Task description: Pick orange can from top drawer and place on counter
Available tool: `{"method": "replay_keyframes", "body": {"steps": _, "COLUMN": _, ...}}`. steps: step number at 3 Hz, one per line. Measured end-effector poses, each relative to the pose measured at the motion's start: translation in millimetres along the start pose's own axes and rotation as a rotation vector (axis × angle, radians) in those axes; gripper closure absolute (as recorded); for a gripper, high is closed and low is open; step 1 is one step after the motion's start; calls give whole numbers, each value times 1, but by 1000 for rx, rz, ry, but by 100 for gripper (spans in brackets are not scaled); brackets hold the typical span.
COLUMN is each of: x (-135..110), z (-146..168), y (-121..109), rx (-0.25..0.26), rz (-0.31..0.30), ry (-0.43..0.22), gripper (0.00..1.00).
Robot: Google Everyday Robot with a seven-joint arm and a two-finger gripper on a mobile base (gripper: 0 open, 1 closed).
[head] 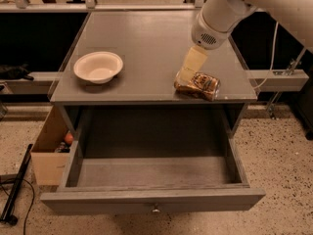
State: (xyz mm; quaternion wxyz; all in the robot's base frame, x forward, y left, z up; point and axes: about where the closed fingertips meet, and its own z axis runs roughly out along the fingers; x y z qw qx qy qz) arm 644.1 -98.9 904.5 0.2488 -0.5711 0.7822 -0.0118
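The orange can (199,85) lies on its side on the grey counter (146,38), close to the front right edge. My gripper (185,77) comes down from the white arm at the upper right and its tip touches the can's left end. The top drawer (151,199) is pulled wide open below the counter, and its inside shows only bare grey wood. Its small metal knob (155,209) sits at the middle of the front panel.
A cream bowl (98,66) stands on the counter's front left. A cardboard box (49,151) with small items in it stands on the floor left of the drawer. A black stand lies on the floor at the far left. A white rail (274,80) runs off to the right.
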Motion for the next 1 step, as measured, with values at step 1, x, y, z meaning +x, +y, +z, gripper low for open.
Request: {"method": "replay_keyframes", "body": {"steps": 1, "x": 0, "z": 0, "y": 0, "rx": 0, "rz": 0, "ry": 0, "gripper": 0}}
